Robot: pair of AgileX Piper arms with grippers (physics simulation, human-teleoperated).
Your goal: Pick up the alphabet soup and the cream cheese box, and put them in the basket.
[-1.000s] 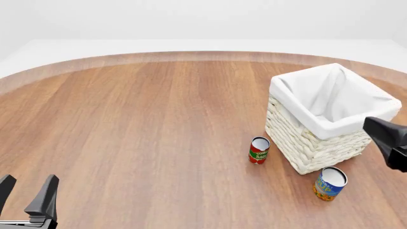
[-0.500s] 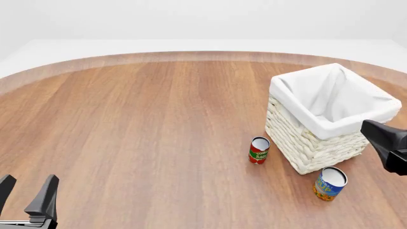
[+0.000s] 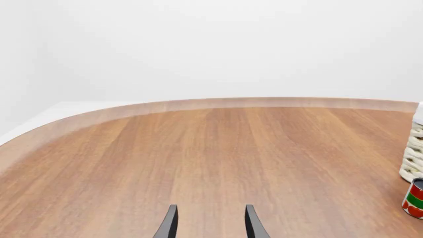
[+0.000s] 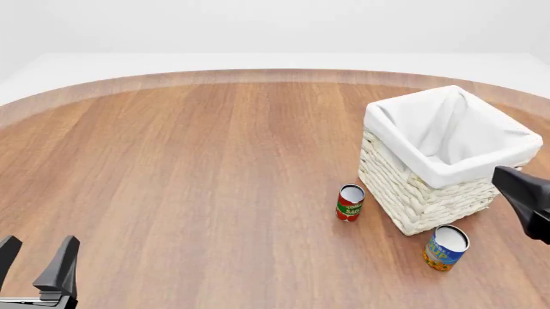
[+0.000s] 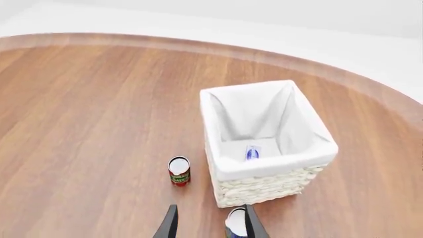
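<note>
Small white-and-blue cream cheese box (image 5: 252, 152) lies in cream-white wicker basket (image 4: 413, 199); short blue alphabet soup can (image 4: 446, 247) remains.
Right gripper (image 5: 206, 223), jaws apart and empty, must descend onto it; left gripper (image 4: 36, 264) open, idle.

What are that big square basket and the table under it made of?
The basket looks like pale woven wicker, judging by its braided, ridged walls. A white cloth lining with soft folds is turned over its rim. The table looks like wood, with long brown grain streaks and a smooth, faintly glossy finish. Being a simulator's render, these are looks only.
</note>
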